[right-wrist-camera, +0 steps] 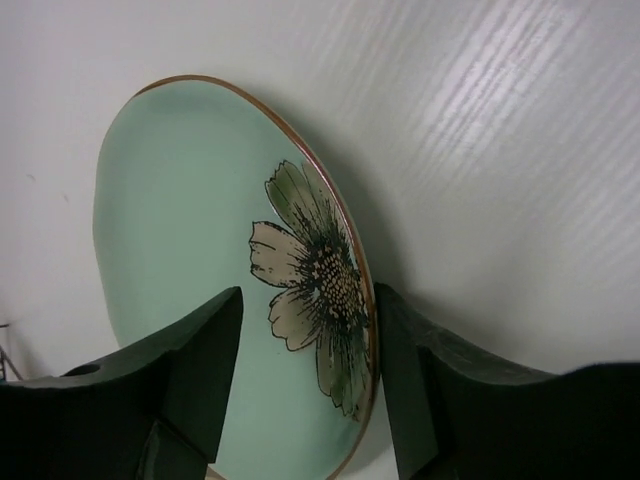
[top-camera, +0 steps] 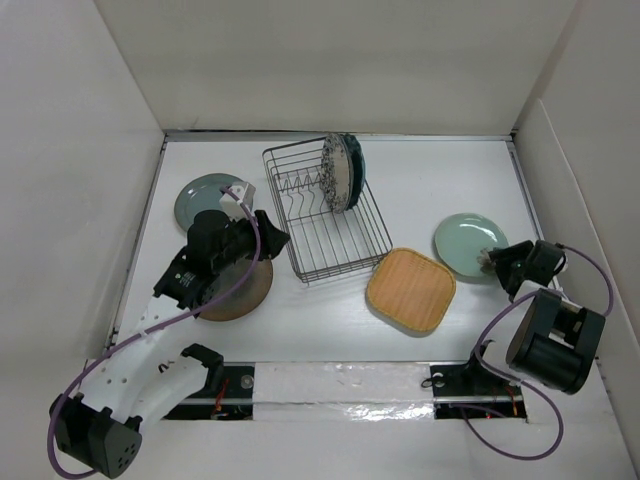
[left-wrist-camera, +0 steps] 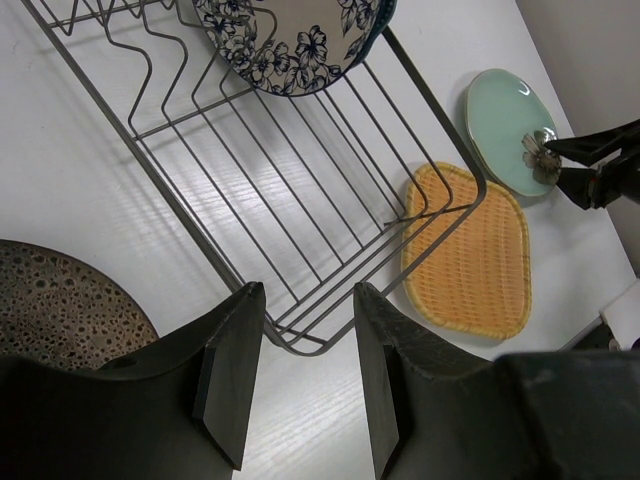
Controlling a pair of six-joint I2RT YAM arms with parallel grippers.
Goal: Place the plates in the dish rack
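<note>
The wire dish rack [top-camera: 345,262] stands mid-table with a blue-and-white patterned plate [top-camera: 336,172] and a teal plate [top-camera: 356,165] upright at its far end. My left gripper [top-camera: 270,240] is open and empty, over the table by the rack's near left corner [left-wrist-camera: 300,345], partly above a large brown plate [top-camera: 240,292]. My right gripper [top-camera: 497,262] is open and straddles the near rim of a pale green flowered plate [right-wrist-camera: 180,250]: one finger over the plate, one outside the rim. A tan rounded-square plate [top-camera: 411,290] lies between the rack and that plate.
A grey-green plate [top-camera: 205,198] lies flat at the back left, behind my left arm. White walls enclose the table at the left, back and right. A taped strip [top-camera: 340,385] runs along the near edge between the arm bases.
</note>
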